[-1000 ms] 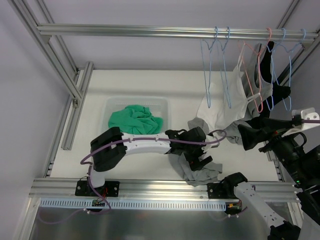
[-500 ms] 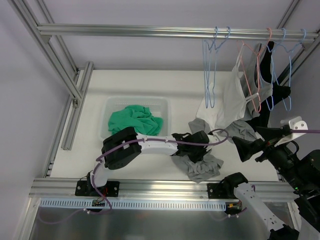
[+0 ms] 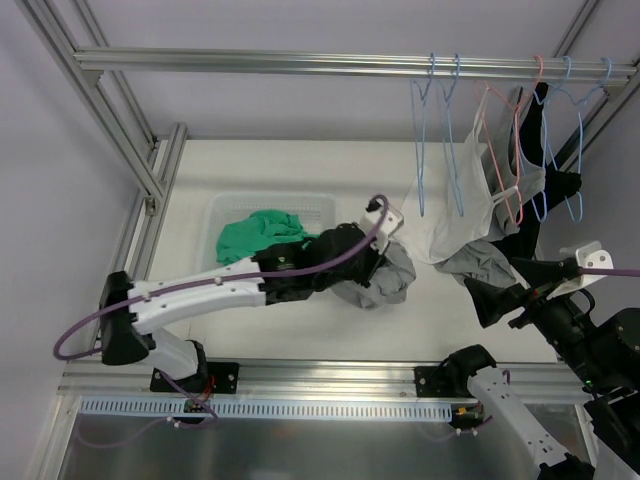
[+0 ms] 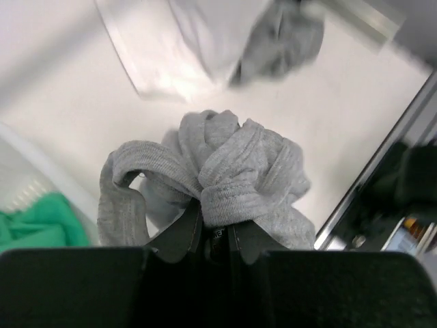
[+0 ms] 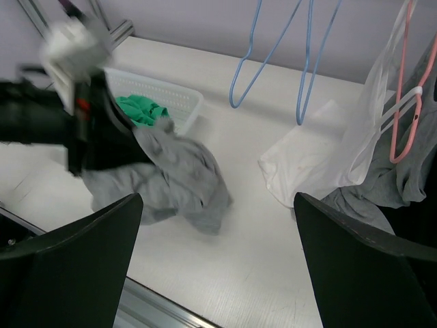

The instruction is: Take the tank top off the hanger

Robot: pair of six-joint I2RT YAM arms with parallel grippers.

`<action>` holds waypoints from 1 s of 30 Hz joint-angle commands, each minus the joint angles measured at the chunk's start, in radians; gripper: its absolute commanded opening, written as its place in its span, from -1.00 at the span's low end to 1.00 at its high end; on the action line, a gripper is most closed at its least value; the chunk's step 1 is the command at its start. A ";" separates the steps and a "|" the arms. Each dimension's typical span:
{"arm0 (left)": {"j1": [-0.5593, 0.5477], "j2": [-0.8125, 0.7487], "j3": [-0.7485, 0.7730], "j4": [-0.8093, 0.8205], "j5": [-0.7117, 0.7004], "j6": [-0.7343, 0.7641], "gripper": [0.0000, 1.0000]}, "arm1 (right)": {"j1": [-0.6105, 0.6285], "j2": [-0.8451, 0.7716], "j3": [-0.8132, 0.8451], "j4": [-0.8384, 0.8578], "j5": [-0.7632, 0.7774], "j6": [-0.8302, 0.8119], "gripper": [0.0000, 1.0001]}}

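Note:
My left gripper (image 3: pixel 372 268) (image 4: pixel 215 231) is shut on a bunched grey ribbed tank top (image 3: pixel 388 280) (image 4: pixel 239 160) (image 5: pixel 181 181). The garment hangs free of any hanger, over the table just right of the basket. On the rail, a pink hanger (image 3: pixel 508 150) (image 5: pixel 403 102) carries a white tank top (image 3: pixel 455 205) (image 5: pixel 321 160) that drapes to the table, with another grey garment (image 3: pixel 487 262) (image 5: pixel 382 188) below it. Two bare blue hangers (image 3: pixel 428 140) (image 5: pixel 273 55) hang to their left. My right gripper (image 3: pixel 497 297) (image 5: pixel 217 205) is open at the right, holding nothing.
A white basket (image 3: pixel 222 212) (image 5: pixel 171 92) with a green cloth (image 3: pixel 258 234) (image 5: pixel 140 109) stands at the left middle. A black garment (image 3: pixel 540 130) and more blue hangers (image 3: pixel 575 150) hang at the far right. Aluminium frame rails (image 3: pixel 300 375) border the table.
My left gripper shut on the grey tank top near the front edge and carried it back and left toward the basket. The right arm sank slightly.

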 commanded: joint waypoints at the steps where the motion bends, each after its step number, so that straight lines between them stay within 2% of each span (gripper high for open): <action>1: -0.001 -0.119 0.102 -0.019 -0.190 0.014 -1.00 | 0.001 -0.004 -0.012 0.052 0.026 0.002 0.99; 3: 0.000 -0.150 0.171 -0.067 -0.309 0.036 -1.00 | 0.001 -0.004 -0.012 0.056 0.026 0.002 0.99; 7: 0.031 -0.185 0.283 -0.105 -0.408 0.090 -1.00 | -0.001 -0.001 -0.011 0.065 0.025 0.003 0.99; 12: 0.144 -0.186 0.357 -0.162 -0.385 0.073 -1.00 | 0.001 -0.004 -0.015 0.075 0.011 0.009 0.99; 13: 0.200 -0.189 0.355 -0.189 -0.354 0.053 -1.00 | 0.001 -0.004 -0.014 0.076 0.011 0.009 0.99; 16: 0.287 -0.213 0.302 -0.214 -0.298 -0.028 -1.00 | 0.001 -0.007 -0.011 0.079 0.006 0.011 0.99; 17: 0.340 -0.227 0.259 -0.214 -0.244 -0.048 -1.00 | 0.001 -0.005 -0.009 0.079 0.003 0.011 0.99; 21: 0.429 -0.221 0.176 -0.213 -0.117 -0.137 -1.00 | 0.001 0.007 -0.014 0.085 -0.009 0.014 0.99; 30: 0.437 -0.193 0.030 -0.210 -0.080 -0.234 -1.00 | -0.001 0.010 -0.053 0.111 -0.020 0.023 0.99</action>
